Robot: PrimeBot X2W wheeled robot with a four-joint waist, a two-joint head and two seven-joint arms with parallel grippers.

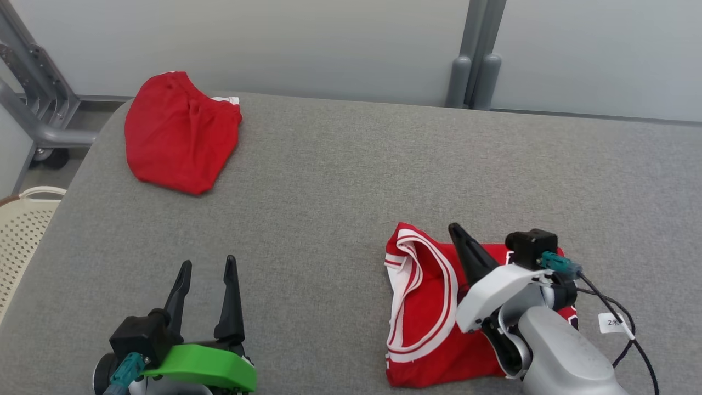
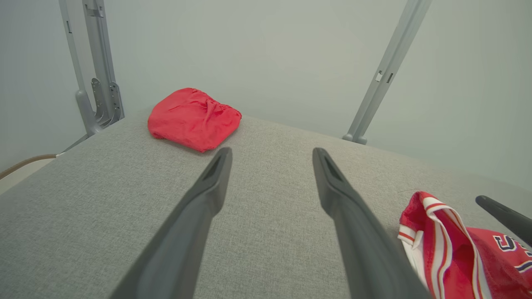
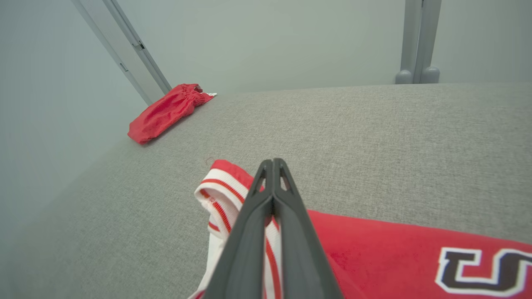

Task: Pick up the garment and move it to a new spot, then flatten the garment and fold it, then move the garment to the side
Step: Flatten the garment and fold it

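Note:
The garment (image 1: 422, 312) is a red jersey with white striped trim and dark lettering, lying folded at the near right of the grey padded table (image 1: 340, 181). It also appears in the left wrist view (image 2: 457, 253) and the right wrist view (image 3: 374, 249). My right gripper (image 1: 456, 227) is shut, its joined fingers (image 3: 273, 166) just over the jersey's trimmed edge with nothing visibly pinched between them. At the near left, my left gripper (image 1: 208, 262) hovers open over bare table, and nothing sits between its fingers (image 2: 208, 195).
A plain red garment (image 1: 175, 137) with an elastic waistband lies bunched at the table's far left corner. A cream perforated basket (image 1: 22, 230) stands beside the table's left edge. Grey metal posts (image 1: 474, 60) rise behind the table against a pale wall.

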